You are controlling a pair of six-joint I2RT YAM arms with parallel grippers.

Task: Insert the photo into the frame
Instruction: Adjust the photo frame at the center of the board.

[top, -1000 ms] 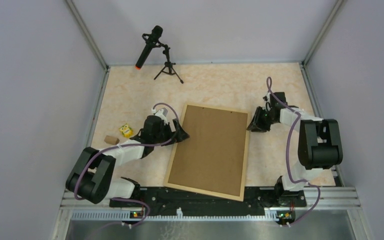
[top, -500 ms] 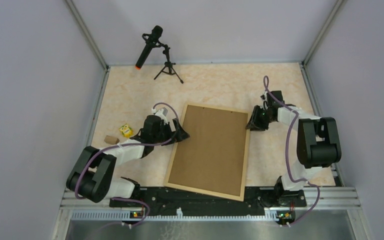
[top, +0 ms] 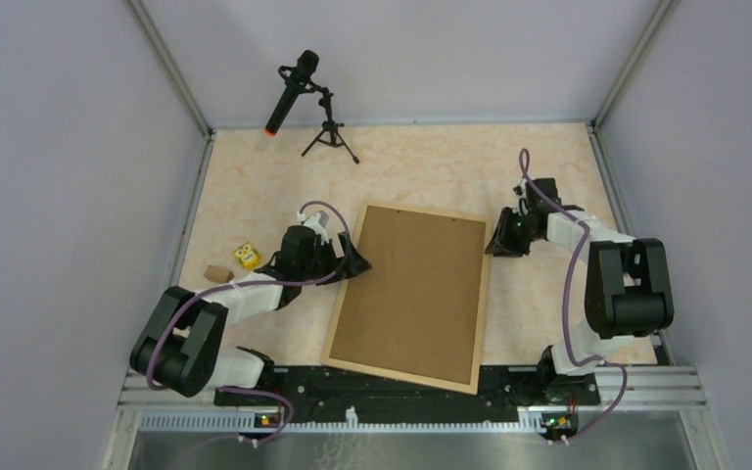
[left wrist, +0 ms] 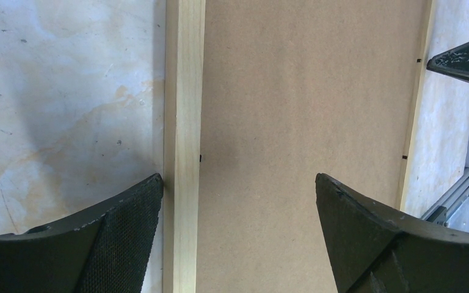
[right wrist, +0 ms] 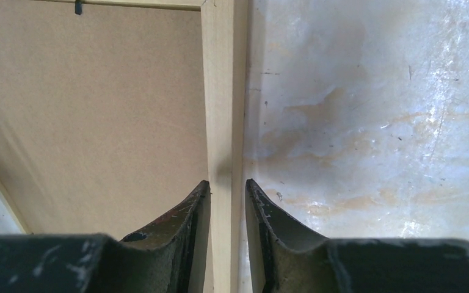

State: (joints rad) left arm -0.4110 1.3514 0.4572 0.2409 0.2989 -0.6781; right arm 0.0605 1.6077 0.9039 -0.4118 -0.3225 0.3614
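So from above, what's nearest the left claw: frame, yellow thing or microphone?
1. The frame, its left rail under the left gripper.
2. The yellow object, off to its left.
3. The microphone, at the far back left.

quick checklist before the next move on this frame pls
1. Right hand closed on the frame's right rail: ok.
2. Left hand open, straddling the left rail without gripping it: ok.
3. Frame back side up: ok.
4. Backing board out of the frame: not ok, it sits inside the rails.
5. Photo in sight: not ok, no view shows it.
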